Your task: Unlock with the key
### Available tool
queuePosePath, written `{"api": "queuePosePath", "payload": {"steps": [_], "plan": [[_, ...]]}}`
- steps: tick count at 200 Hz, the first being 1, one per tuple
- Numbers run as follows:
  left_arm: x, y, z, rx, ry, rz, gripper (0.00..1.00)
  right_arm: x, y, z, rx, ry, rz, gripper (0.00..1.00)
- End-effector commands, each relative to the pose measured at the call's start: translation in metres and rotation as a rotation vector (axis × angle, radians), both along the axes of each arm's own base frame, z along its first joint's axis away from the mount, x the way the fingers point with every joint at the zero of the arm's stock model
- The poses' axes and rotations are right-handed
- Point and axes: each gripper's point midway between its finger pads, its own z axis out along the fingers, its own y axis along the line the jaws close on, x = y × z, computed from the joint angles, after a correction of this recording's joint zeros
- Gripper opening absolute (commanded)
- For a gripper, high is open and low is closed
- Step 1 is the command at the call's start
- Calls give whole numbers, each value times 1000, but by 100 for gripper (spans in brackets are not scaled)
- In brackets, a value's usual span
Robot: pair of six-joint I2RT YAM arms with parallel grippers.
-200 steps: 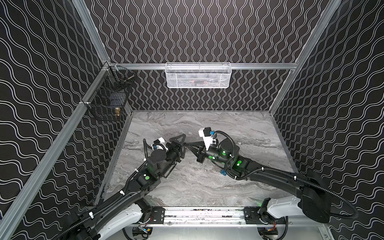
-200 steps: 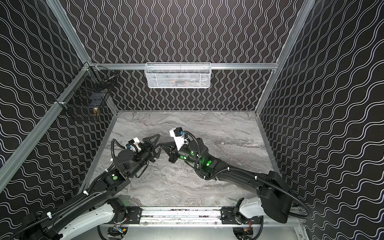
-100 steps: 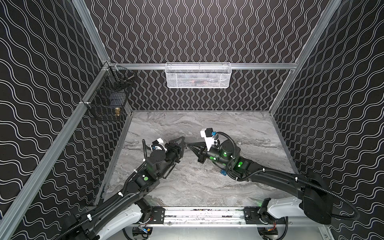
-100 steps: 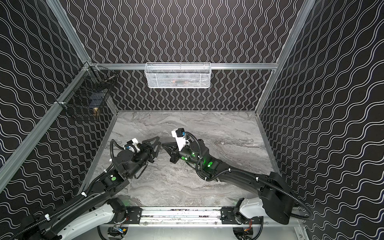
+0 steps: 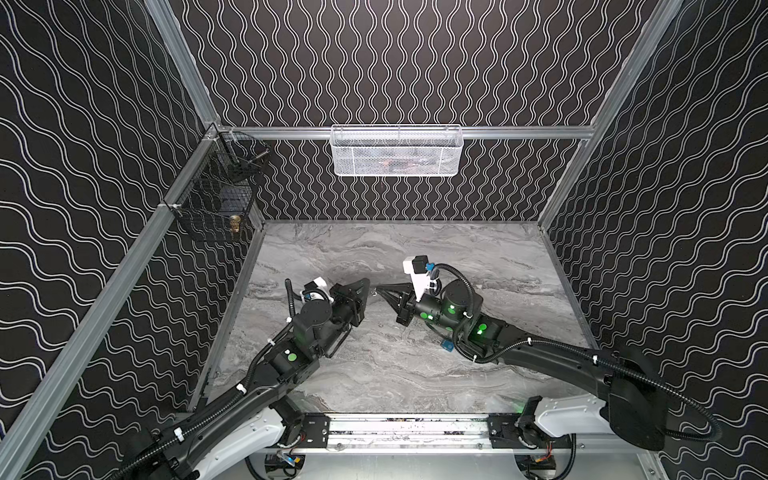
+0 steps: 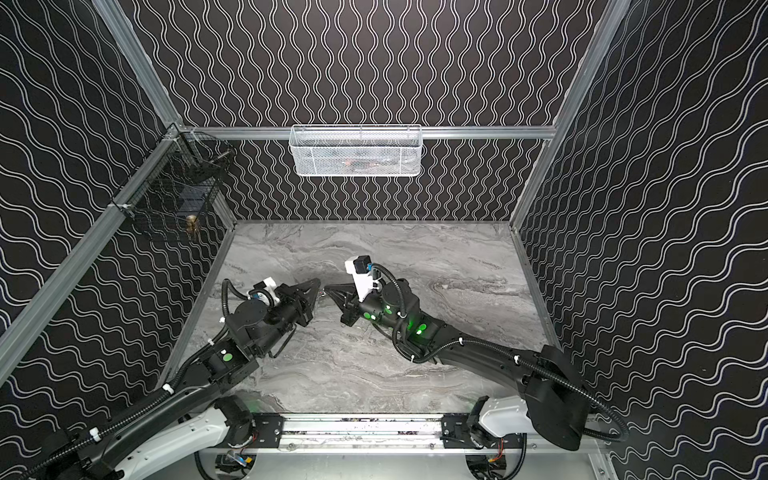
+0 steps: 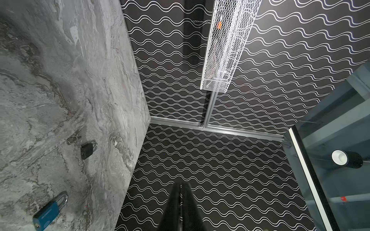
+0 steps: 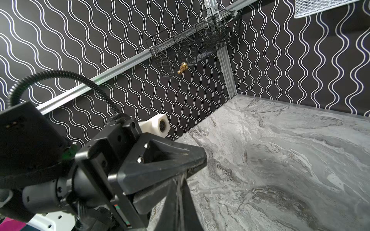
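Note:
Both arms meet tip to tip above the middle of the marble table point(image 5: 415, 374). My right gripper point(image 5: 379, 288) point(image 8: 181, 177) is shut on a small silver key point(image 5: 375, 290) point(image 8: 181, 180), a thin metal sliver between its fingers. My left gripper point(image 5: 368, 283) point(image 7: 181, 184) is shut too, its tips pinched on the key's free end. In the left wrist view a black padlock point(image 7: 87, 150) and a blue padlock point(image 7: 50, 211) lie on the table. In a top view only a corner of the blue padlock point(image 5: 446, 345) peeks out beside the right arm.
A key ring point(image 7: 72, 139) lies beside the black padlock. A white mesh basket point(image 5: 397, 151) hangs on the back wall. On the left wall hangs a black wire basket point(image 5: 218, 199) holding a brass piece point(image 5: 235, 223). The arms' rail point(image 5: 407, 428) runs along the front edge.
My left gripper's jaws have closed from wide open onto the tip of the right gripper's load. The right gripper stayed shut and barely moved.

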Motion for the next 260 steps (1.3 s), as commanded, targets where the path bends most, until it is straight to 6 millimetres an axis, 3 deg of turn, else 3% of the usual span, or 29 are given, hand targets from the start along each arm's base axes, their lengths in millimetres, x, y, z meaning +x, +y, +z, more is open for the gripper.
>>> {"api": "queuePosePath", "payload": {"steps": [1, 23, 46, 74, 106, 141, 161, 163, 196, 260], "plan": [[1, 1, 1, -7, 3, 11, 1, 0, -1, 14, 38, -33, -6, 0], [2, -1, 0, 7, 1, 5, 0, 0, -1, 16, 36, -38, -2, 0], [3, 2, 0, 56, -19, 17, 0, 0, -5, 18, 28, -24, -12, 25], [0, 14, 2, 161, -63, 48, 0, -3, -11, 20, 10, 16, -22, 32], [-8, 30, 0, 355, -106, 62, 0, -9, -12, 12, -55, 105, 12, 47], [-12, 28, 6, 507, -263, 26, 0, -14, -14, 4, -90, 242, 73, 57], [-14, 18, 6, 571, -323, -39, 0, -16, -20, -7, -125, 322, 84, 60], [-14, 16, 6, 579, -331, -47, 0, -14, -20, 3, -113, 321, 79, 60], [-17, 1, 5, 696, -432, -146, 0, -13, -27, 0, -85, 430, 112, 67], [-28, -16, 21, 702, -640, -200, 0, -19, -23, 20, 78, 437, 249, 66]]}}
